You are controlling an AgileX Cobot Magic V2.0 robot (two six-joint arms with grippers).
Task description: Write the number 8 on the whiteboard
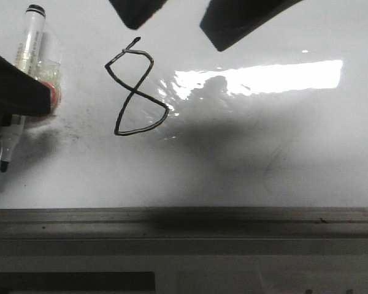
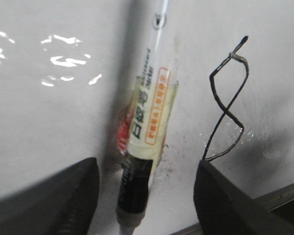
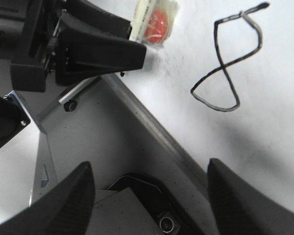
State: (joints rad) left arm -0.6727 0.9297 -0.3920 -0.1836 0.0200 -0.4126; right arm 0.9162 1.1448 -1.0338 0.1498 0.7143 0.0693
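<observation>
Grey frame strip (image 1: 184, 215) edges the whiteboard (image 1: 282, 159). Beside the left end effector (image 2: 146, 196), fingers wide, lies the marker (image 2: 146, 112); the number 8 (image 1: 137, 90) looks finished. Right end effector (image 3: 149, 205) hangs wide, empty. Next, likely withdrawing.

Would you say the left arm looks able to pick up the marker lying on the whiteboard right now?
Probably yes: the left gripper is open, its fingers straddling the marker, which lies flat on the whiteboard with nothing blocking it.
</observation>
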